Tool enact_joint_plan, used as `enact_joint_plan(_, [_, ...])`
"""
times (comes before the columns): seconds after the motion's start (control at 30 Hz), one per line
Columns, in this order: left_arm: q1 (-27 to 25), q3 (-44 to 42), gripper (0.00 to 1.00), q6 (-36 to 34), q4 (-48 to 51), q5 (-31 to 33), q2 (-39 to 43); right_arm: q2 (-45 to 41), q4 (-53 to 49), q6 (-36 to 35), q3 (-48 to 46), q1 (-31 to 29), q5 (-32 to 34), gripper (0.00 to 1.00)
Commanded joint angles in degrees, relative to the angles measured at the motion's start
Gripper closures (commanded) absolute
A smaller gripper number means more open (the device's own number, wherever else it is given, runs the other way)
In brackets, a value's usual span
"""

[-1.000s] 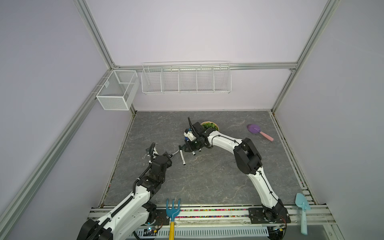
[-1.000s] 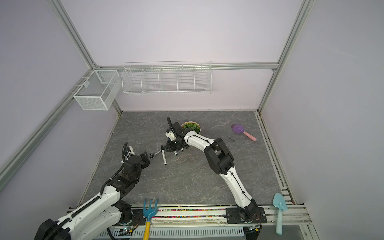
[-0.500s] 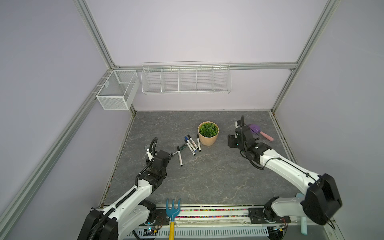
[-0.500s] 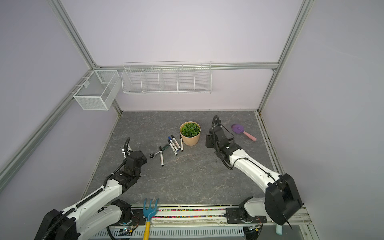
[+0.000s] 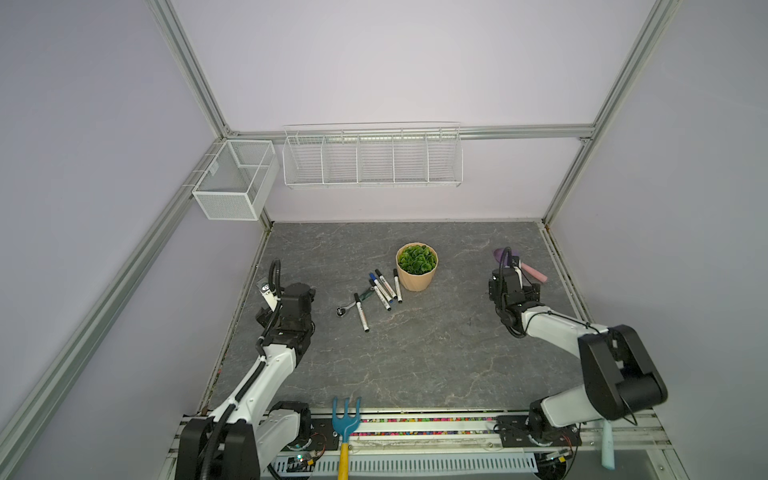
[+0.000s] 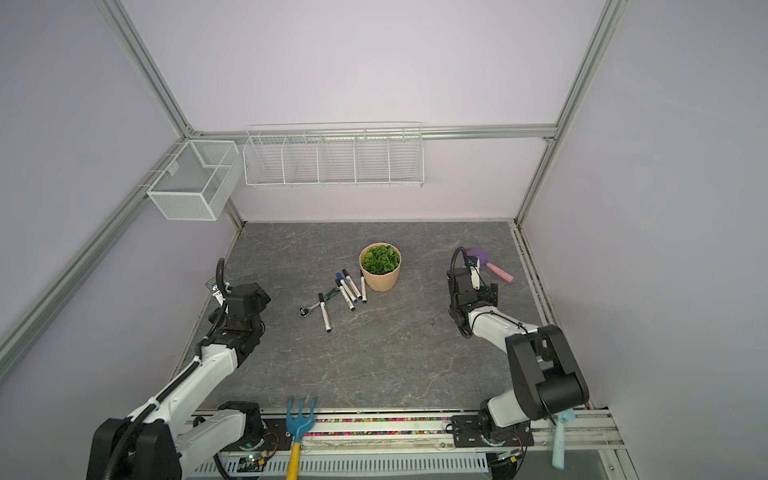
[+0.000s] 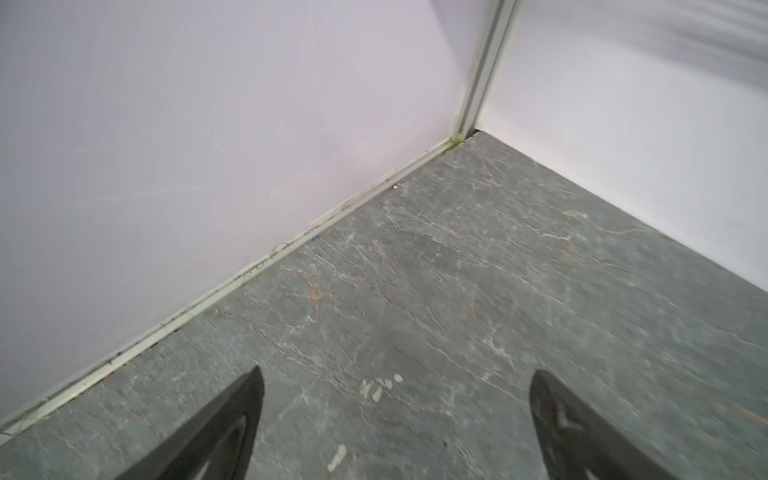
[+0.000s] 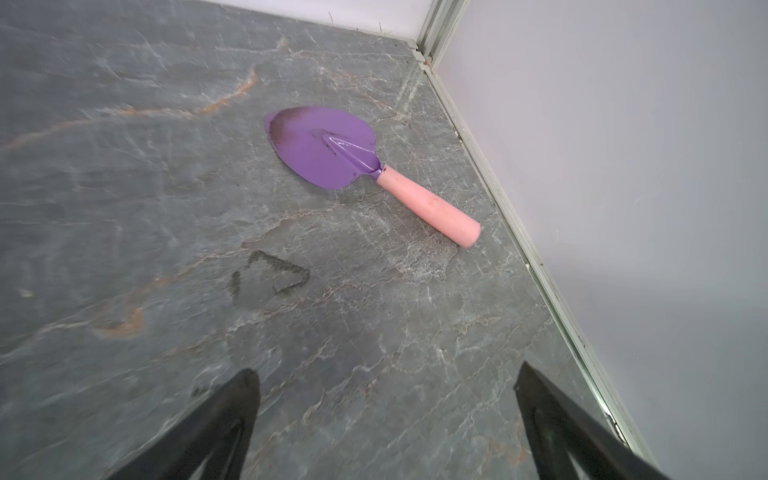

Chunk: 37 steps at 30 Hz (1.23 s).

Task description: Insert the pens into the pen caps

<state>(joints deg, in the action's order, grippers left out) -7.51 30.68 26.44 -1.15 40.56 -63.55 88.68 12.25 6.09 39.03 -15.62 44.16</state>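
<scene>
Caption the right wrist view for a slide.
Open, empty right gripper above the grey tabletop, facing a purple trowel with a pink handle lying near the wall.

Five pens (image 5: 361, 312), one wrench (image 5: 341, 311), one plant pot (image 5: 415, 283), one purple trowel (image 8: 328, 149), one rake (image 5: 345, 415), two wire baskets (image 5: 372, 160).

The table (image 5: 415, 353) is grey with pale veins; the trowel (image 8: 320, 149) has a purple blade and a pink handle; the pens (image 5: 362, 313) are white.

Labels on the pens (image 5: 381, 287) are too small to read.
</scene>
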Motion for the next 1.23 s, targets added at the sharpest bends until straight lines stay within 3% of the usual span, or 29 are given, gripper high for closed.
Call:
enact_joint_plan(0.0, [0.9,1.9,0.01,-8.3,-6.6,1.6,-7.3,1.8,13.8,-9.9,-2.3,0.7,-0.9,0.01])
enact_joint_plan(0.07, [1.0,1.4,0.01,-11.8,-12.5,3.8,-13.1,2.1,29.2,-14.5,-8.1,2.1,-5.1,0.00])
enact_joint_plan(0.13, [1.2,1.3,0.01,-13.9,-17.3,4.9,-16.8,-2.0,29.1,-10.8,-11.9,5.4,-12.2,0.01])
enact_joint_plan(0.17, [1.3,1.8,0.01,-14.4,-18.4,2.6,-16.9,-3.5,35.3,-10.1,-16.4,8.6,-19.9,0.10])
enact_joint_plan(0.23, [1.3,-1.9,0.01,-17.5,-30.8,-1.7,-17.5,-1.1,45.0,-7.8,-21.6,14.6,-35.6,0.11])
enact_joint_plan(0.27, [2.4,-4.4,0.01,-18.4,-37.4,-8.0,-18.6,2.3,51.7,-8.1,-21.3,15.3,-37.4,0.12])
enact_joint_plan(0.3, [2.7,-6.2,0.01,-20.1,-42.5,-11.6,-20.5,0.4,45.4,-8.1,-19.1,15.3,-37.7,0.12])
enact_joint_plan(0.33, [2.7,-7.9,0.01,-22.2,-48.7,-14.6,-22.5,-2.3,31.8,-7.7,-15.5,15.5,-38.6,0.12])
enact_joint_plan(0.4, [2.7,-9.1,0.01,-23.8,-50.7,-20.1,-24.3,1.3,44.3,-8.1,-18.5,15.7,-39.1,0.12])
enact_joint_plan(0.43, [3.0,-9.6,0.01,-24.1,-54.6,-20.3,-25.8,-1.0,37.2,-8.1,-16.8,15.8,-39.2,0.12])
enact_joint_plan(0.47, [3.1,-9.1,0.01,-23.3,-51.8,-19.7,-25.4,-1.5,35.2,-7.7,-16.4,15.7,-39.3,0.12])
enact_joint_plan(0.53, [3.1,-7.7,0.01,-22.5,-47.5,-19.4,-24.1,0.2,40.7,-8.1,-17.6,15.7,-38.9,0.12])
enact_joint_plan(0.63, [3.1,-9.0,0.01,-23.9,-53.3,-19.5,-25.9,-0.7,38.3,-8.1,-17.3,15.5,-38.7,0.12])
enact_joint_plan(1.2, [2.8,-8.8,0.01,-24.0,-52.1,-19.1,-25.7,-0.7,37.1,-7.6,-16.8,16.7,-41.3,0.12])
